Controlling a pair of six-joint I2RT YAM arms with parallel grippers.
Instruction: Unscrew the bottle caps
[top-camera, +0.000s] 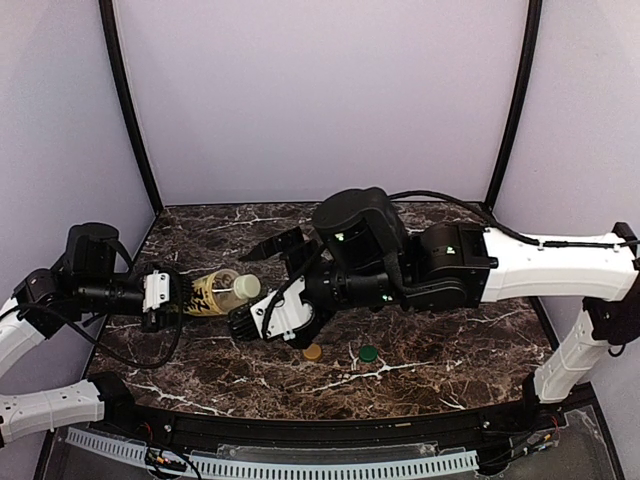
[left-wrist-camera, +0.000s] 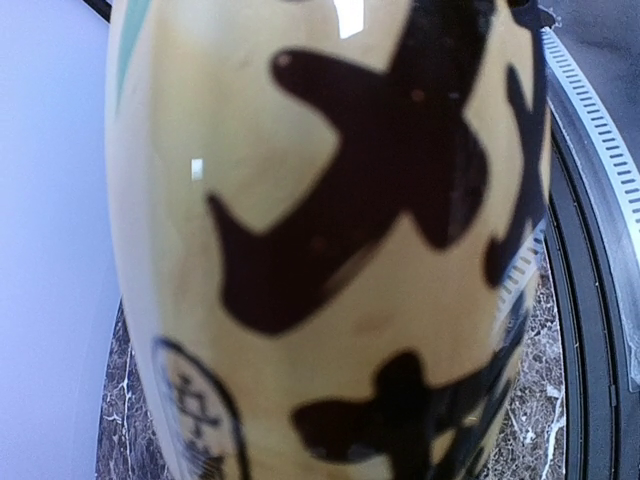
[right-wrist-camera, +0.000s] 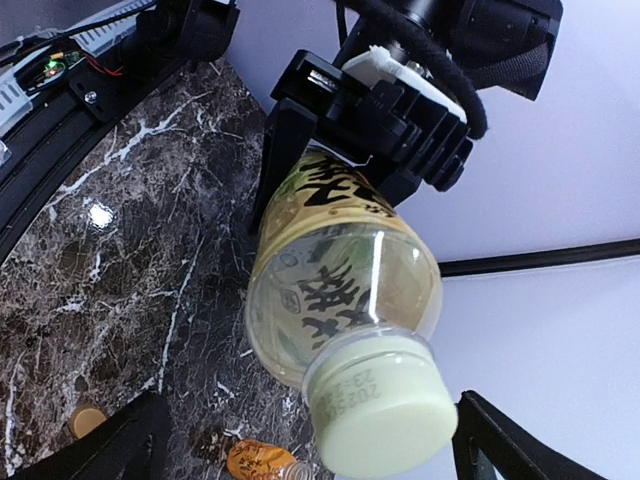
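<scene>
A yellow-labelled bottle is held level above the table, its pale cap pointing right. My left gripper is shut on its labelled body; in the left wrist view the label fills the frame and hides the fingers. My right gripper stands open around the cap. In the right wrist view the cap sits between my right gripper's fingers, with a gap on the left only. A small orange bottle lies on the table below.
Two loose caps, a brown one and a green one, lie on the dark marble table near the front. The right arm hangs over the table's middle. Pale walls and black posts close in the back and sides.
</scene>
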